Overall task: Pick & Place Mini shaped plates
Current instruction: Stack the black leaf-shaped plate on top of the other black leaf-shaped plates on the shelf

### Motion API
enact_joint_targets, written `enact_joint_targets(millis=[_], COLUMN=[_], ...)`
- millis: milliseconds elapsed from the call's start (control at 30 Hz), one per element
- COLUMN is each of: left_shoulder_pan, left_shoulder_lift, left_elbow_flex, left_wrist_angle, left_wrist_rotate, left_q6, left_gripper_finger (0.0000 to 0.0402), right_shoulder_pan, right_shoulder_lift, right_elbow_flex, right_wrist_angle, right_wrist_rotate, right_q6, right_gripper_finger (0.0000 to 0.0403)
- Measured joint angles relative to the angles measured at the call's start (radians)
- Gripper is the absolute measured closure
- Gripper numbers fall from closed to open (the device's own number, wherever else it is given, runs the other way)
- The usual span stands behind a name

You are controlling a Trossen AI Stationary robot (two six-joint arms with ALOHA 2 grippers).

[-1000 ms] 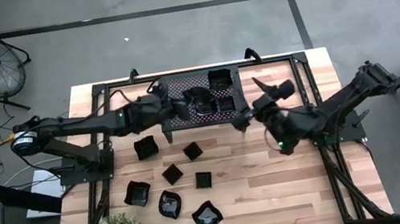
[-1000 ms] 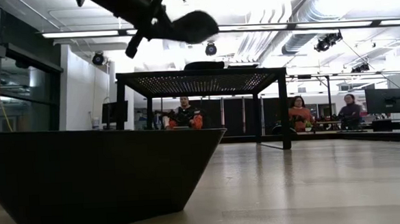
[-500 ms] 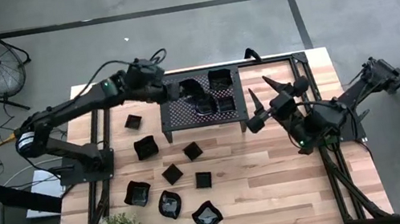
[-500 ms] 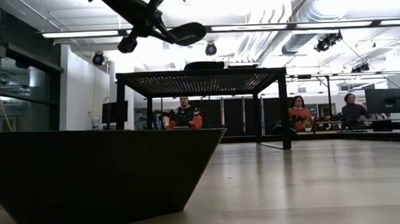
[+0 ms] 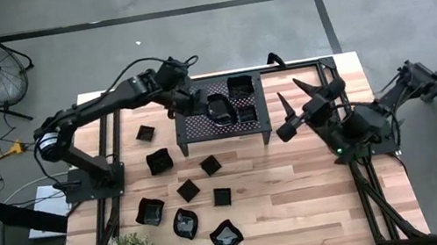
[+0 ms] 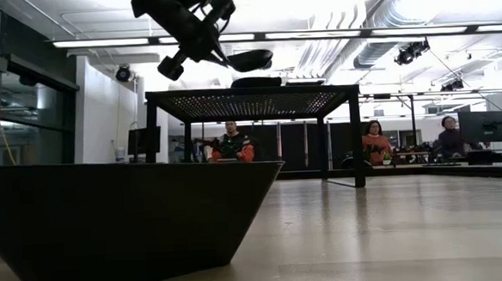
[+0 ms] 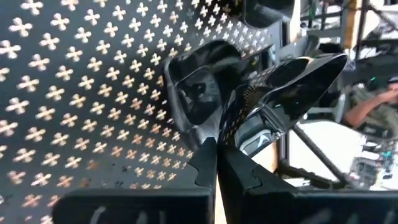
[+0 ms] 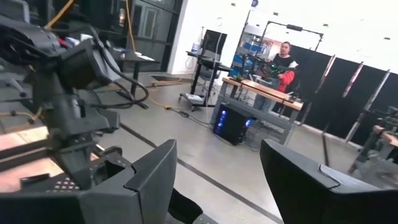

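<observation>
Left hand (image 5: 197, 101) is clamped on a mini shaped plate (image 7: 292, 81) above the perforated rack (image 5: 193, 127), where other plates (image 5: 238, 91) already sit. Right hand (image 5: 292, 108) hangs beside the rack, fingers spread wide and empty. More plates (image 5: 178, 191) dot the pale wooden tabletop (image 5: 302, 197); people (image 6: 230, 143) sit in the bright room beyond.

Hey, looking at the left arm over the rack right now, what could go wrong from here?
1. The left gripper pinches a plate by its rim only, over the rack; on so thin a hold it may slip or tilt when let go.
2. Other plates already sit on the rack close by; the held one may knock them or land on top.
3. The right gripper hangs open near the rack's edge, so the arms might crowd.
</observation>
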Motion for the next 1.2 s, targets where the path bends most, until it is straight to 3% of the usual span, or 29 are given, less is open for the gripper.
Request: enact_joint_targets(millis=[600, 1200], left_shoulder_pan=[0.000, 0.000], left_shoulder_lift=[0.007, 0.050], left_elbow_flex=[0.005, 0.004], left_wrist_angle=[-0.056, -0.012], left_wrist_rotate=[-0.037, 0.039], left_q6=[-0.266, -0.267], left_gripper_finger=[0.0401, 0.0401], right_shoulder_pan=[0.086, 0.152], right_shoulder_lift=[-0.055, -0.055], right_elbow_flex=[0.000, 0.000], right_wrist_angle=[-0.061, -0.061], right_wrist_rotate=[-0.001, 0.000], right_q6=[0.007, 0.010], right_gripper_finger=[0.0174, 0.0174])
